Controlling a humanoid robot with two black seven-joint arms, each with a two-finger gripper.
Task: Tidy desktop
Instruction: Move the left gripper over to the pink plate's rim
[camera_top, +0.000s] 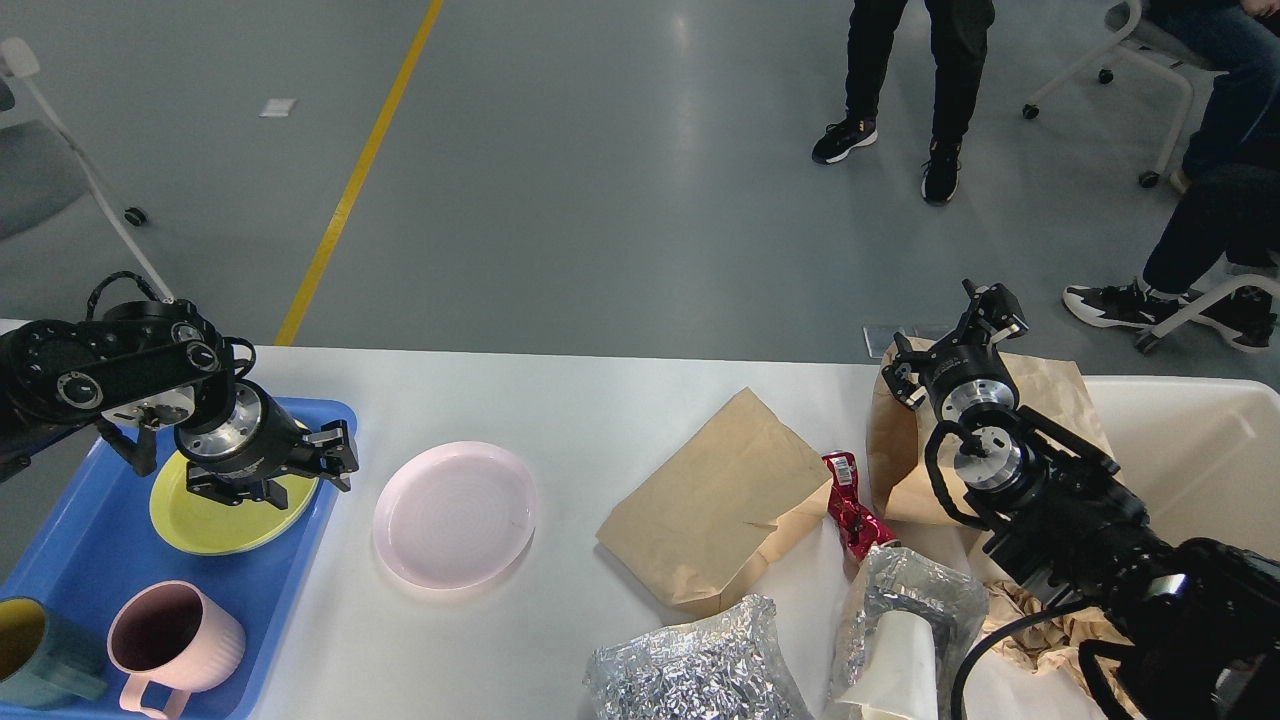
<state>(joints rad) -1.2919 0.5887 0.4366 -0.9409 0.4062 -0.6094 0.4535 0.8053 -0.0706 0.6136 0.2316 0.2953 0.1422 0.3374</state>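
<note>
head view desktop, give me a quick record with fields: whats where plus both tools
desktop: white, cluttered on the right
blue tray: left end; holds yellow plate, pink mug, teal mug
pink plate: on the desktop, right of the tray
trash: brown paper bag, red wrapper, foil pieces
left tool: open, empty, over the tray's right edge
right tool: open, empty, at the second paper bag
</note>
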